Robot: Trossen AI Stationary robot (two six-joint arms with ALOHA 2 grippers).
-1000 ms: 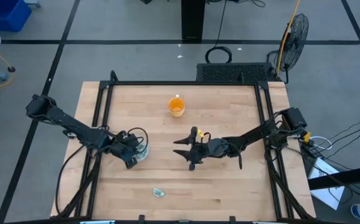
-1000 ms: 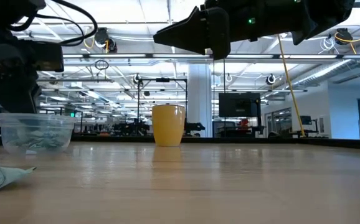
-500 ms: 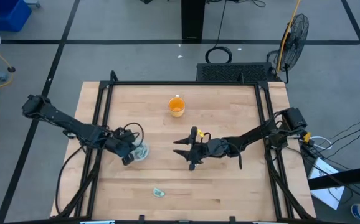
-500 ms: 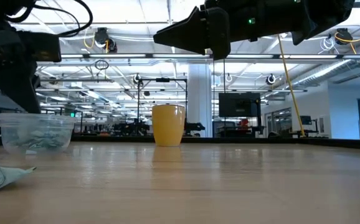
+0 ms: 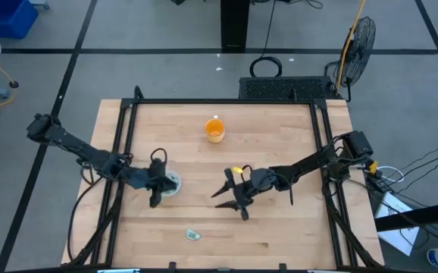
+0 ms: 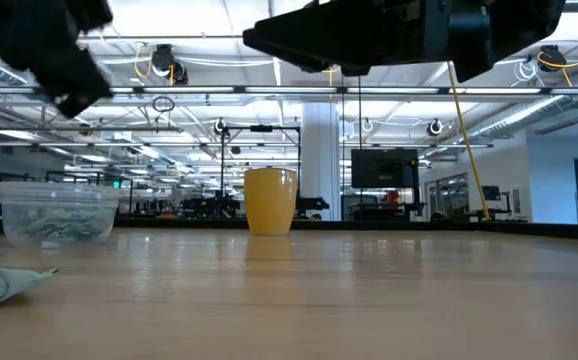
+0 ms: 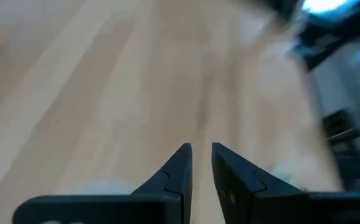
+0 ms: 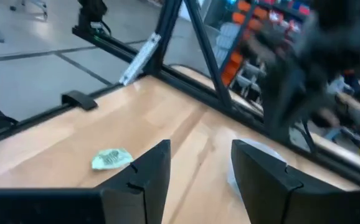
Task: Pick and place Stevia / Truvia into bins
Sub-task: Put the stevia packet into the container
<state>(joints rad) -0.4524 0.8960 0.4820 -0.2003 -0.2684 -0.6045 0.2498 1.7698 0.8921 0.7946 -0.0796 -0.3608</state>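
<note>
One pale green Stevia packet (image 5: 193, 234) lies flat near the table's near edge; it also shows in the low view (image 6: 4, 283) and the right wrist view (image 8: 111, 158). The clear cup (image 5: 170, 184) stands left of centre and holds several packets (image 6: 57, 222). My left gripper (image 5: 155, 199) hangs over the cup, above the table, with its fingers (image 7: 200, 155) almost together and nothing between them. My right gripper (image 5: 230, 206) is open and empty above mid-table, to the right of and beyond the loose packet; its wrist view (image 8: 200, 155) looks toward that packet.
An orange cup (image 5: 214, 130) stands at the far middle of the table (image 5: 280, 243); it also shows in the low view (image 6: 270, 200). A black frame (image 5: 128, 121) runs round the tabletop. Bare wood lies between the two grippers and around the loose packet.
My left gripper has risen from beside the clear cup. My right gripper has moved toward the near edge and turned toward the loose packet. The cup and the packet have stayed where they were.
</note>
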